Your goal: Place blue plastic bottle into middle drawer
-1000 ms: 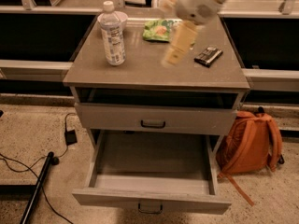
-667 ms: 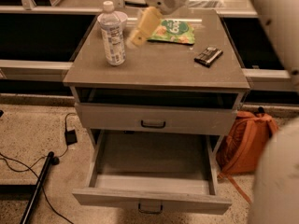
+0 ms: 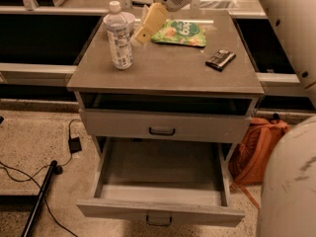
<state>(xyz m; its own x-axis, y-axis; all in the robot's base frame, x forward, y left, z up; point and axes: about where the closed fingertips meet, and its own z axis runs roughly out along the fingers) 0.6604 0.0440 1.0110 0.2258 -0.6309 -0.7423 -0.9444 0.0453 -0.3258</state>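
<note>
Since the earlier frames the gripper (image 3: 140, 33) has shifted leftward across the cabinet top (image 3: 168, 73) and now hangs in the upper centre of the frame, just right of the blue plastic bottle (image 3: 120, 38), apparently apart from it. The claw is apart. The bottle stands upright at the upper-left corner of the top. The middle drawer (image 3: 163, 169) is pulled out at lower centre, below the shut upper drawer front (image 3: 197, 127). A green snack bag (image 3: 180, 32) and a small dark packet (image 3: 220, 59) lie to the right; an orange backpack (image 3: 259, 147) sits on the floor at right.
</note>
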